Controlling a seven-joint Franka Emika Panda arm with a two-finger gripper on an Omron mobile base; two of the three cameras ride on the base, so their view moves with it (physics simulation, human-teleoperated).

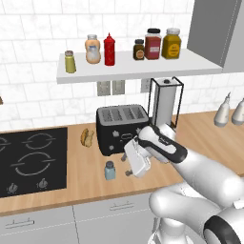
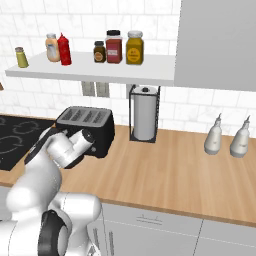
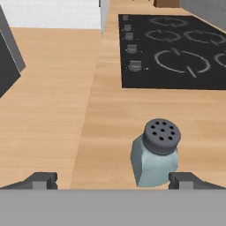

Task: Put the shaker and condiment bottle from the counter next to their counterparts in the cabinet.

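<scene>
One white arm bent low over the counter (image 1: 86, 176), elbow raised, hand angled down toward the left. Gripper (image 3: 113, 181) spread to full width, clasping nothing; both fingertips (image 3: 42, 180) low over the wood. Pale blue-grey shaker (image 3: 155, 152) upright on the counter between the tips, nearer one of them, touching neither as far as visible; also seen just left of the hand (image 1: 110, 170), in front of the black toaster (image 1: 121, 127). Red condiment bottle (image 1: 109, 49) already upright on the cabinet (image 1: 138, 70), just beside the peach-orange bottle (image 1: 93, 48); olive-green shaker (image 1: 70, 62) apart at the left end. Three jars (image 1: 153, 44) further right, labels too blurred to read. Light wooden worktop, black hob (image 1: 31, 162) at left, paper-towel holder (image 1: 165, 102) right of the toaster, white tiled wall.
</scene>
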